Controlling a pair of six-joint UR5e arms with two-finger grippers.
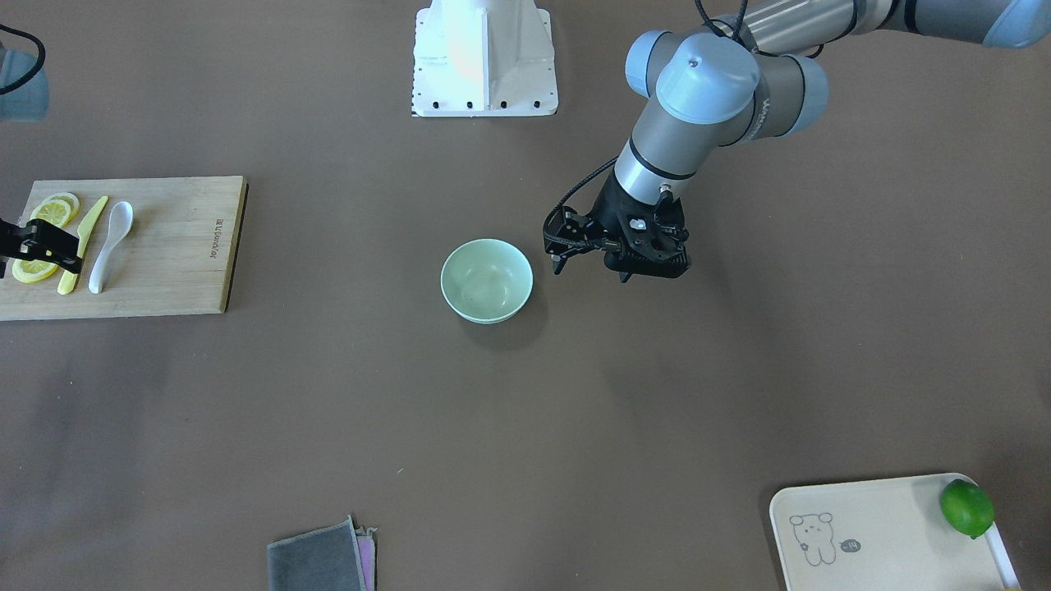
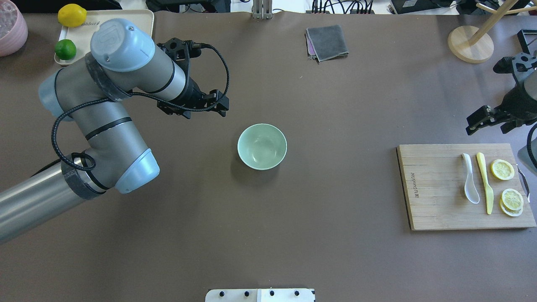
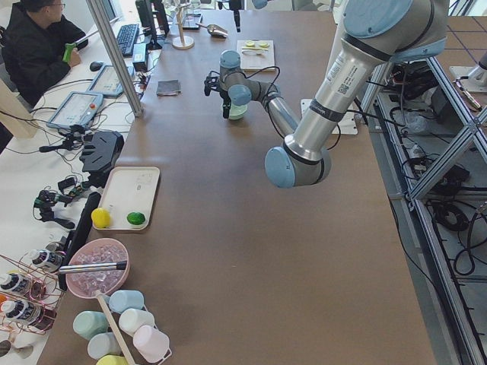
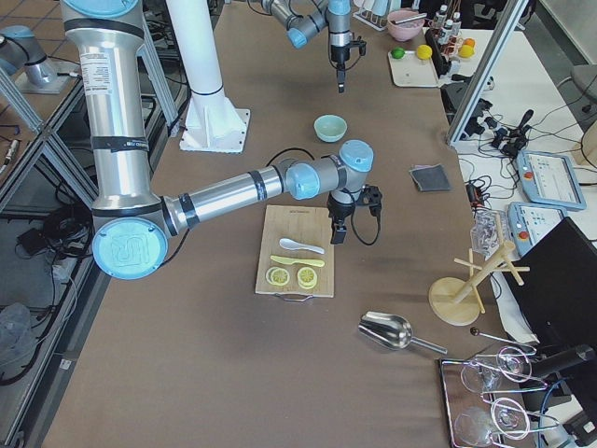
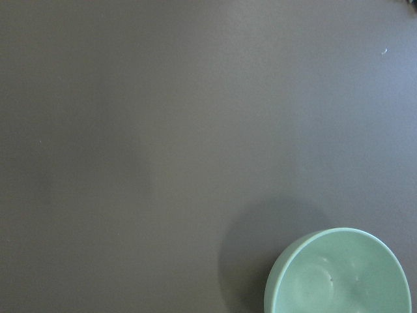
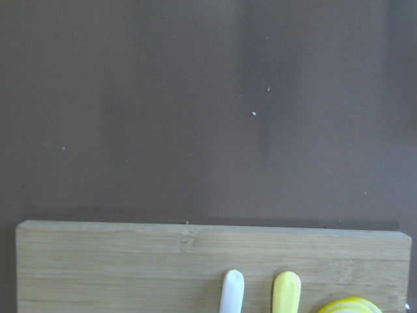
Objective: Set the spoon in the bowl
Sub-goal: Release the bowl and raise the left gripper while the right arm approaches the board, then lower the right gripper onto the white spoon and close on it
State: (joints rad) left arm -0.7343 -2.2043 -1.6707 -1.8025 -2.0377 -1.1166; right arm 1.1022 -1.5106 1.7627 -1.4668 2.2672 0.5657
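Observation:
The white spoon [image 2: 470, 180] lies on a wooden cutting board [image 2: 436, 188] at the table's right end, next to a slim yellow knife [image 2: 484, 180]. It also shows in the front view [image 1: 111, 246], and its handle tip shows in the right wrist view [image 6: 232, 290]. The pale mint-green bowl [image 2: 262, 146] stands empty at mid-table and shows in the left wrist view [image 5: 339, 274]. My left gripper [image 1: 644, 264] hovers beside the bowl, apart from it. My right gripper [image 1: 45, 246] hovers over the board's far edge near the spoon's handle. Both grippers are open.
Lemon slices [image 2: 507, 184] lie on the board beside the knife. A cream tray [image 2: 142, 19] with a lime and a lemon sits at the far left. A grey cloth [image 2: 327, 42] and a wooden stand [image 2: 470, 44] are at the far side.

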